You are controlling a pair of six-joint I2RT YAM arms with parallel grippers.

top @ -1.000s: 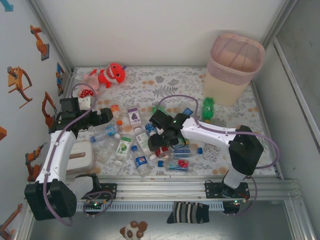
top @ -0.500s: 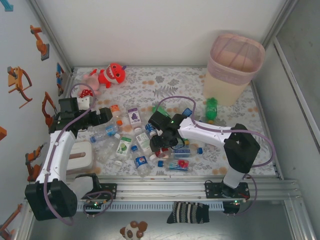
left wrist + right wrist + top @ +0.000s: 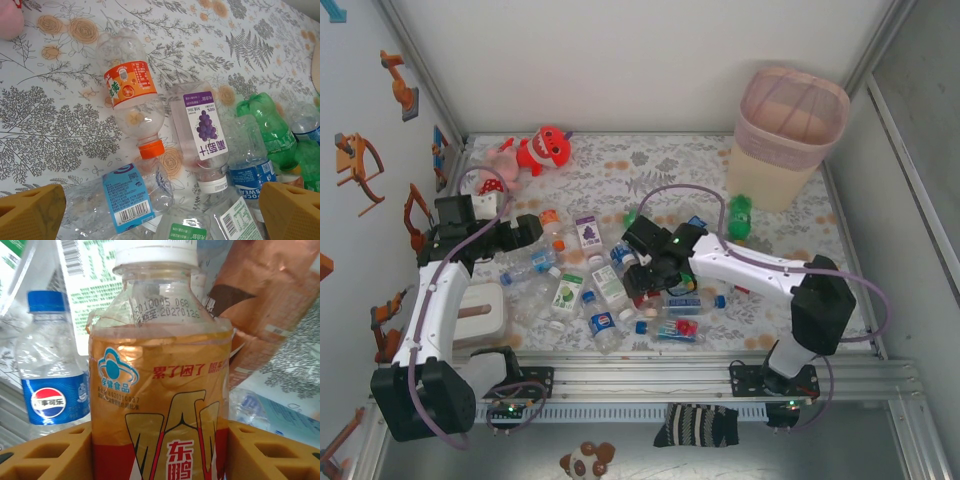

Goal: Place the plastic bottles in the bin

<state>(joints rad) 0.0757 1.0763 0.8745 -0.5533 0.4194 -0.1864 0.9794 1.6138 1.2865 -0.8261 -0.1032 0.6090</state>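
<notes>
Closing the right fingers (image 3: 45, 455) on a gold-labelled bottle (image 3: 160, 370): standing wider a second ago, now pressing against both sides of its label, so gripping it. Shifting the right arm (image 3: 740, 265) only a little meanwhile, its wrist staying over the middle of the heap. Holding that bottle low among the other plastic bottles (image 3: 585, 290), white cap pointing away from the wrist, next to a blue-capped Pepsi bottle (image 3: 50, 385); by the look of it, not yet lifting.

Keeping the left fingers (image 3: 30, 215) spread fully wide as before, holding nothing, hovering over an orange-capped bottle (image 3: 131, 100) and a grape-labelled one (image 3: 200, 130).

Reading this for the task: just securing the pick, not yet carrying. Needing next a lift clear of the neighbours and a long swing to the bin (image 3: 790, 130), standing in the far right corner of the surface (image 3: 660, 165), well apart from the grip. Leaving one green bottle (image 3: 738, 215) just beside the bin's base.
</notes>
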